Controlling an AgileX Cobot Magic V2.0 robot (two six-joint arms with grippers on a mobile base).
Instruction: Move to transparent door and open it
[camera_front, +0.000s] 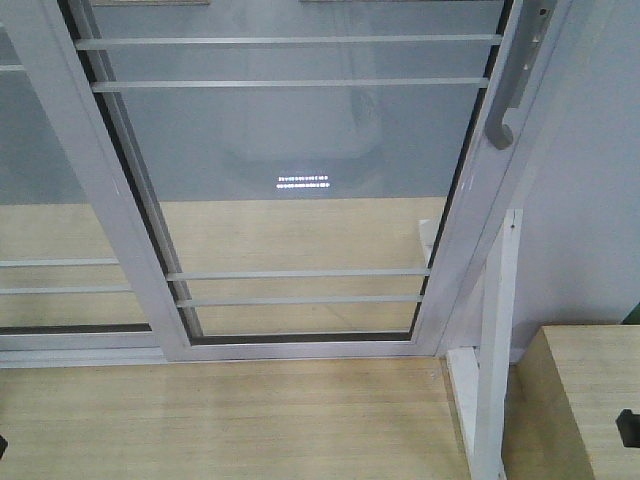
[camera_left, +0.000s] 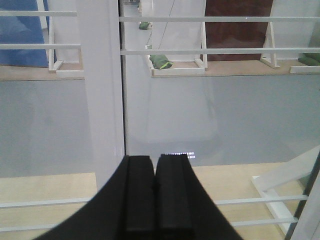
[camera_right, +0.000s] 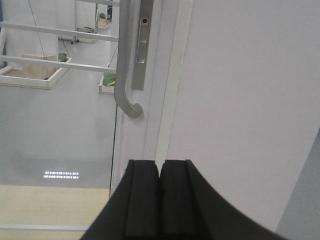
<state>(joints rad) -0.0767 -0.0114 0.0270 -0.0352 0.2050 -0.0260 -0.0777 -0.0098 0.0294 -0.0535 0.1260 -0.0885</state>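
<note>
Glass fills most of my front view: the transparent door (camera_front: 300, 170) stands close ahead of the base, its white frame rising from the track at the edge of the wooden floor (camera_front: 250, 420). I judge the drive-up to be about done and the opening step now in hand, with nothing touching the door yet. Its long axis is vertical; it only looks tilted because the front camera is angled down. The flat of the pane faces me square-on, with thin white bars crossing it level. The grey handle (camera_front: 510, 90) runs up and down the right-hand upright, just beside the white wall (camera_front: 590, 200), and its lower end curls back toward the frame. The right wrist view shows that handle (camera_right: 125, 65) above and a little left of the right gripper (camera_right: 160, 162), which is closed pad to pad on nothing. The left gripper (camera_left: 155, 160) is likewise pressed closed and empty, facing the glass further left. Next, as I read it, the right gripper must spread, rise and shift left to take the handle — or hook behind it — and then draw the panel left along its track, toward the neighbouring panel (camera_front: 50, 200). The pull must stay level, parallel to the track, or the frame may bind.
</note>
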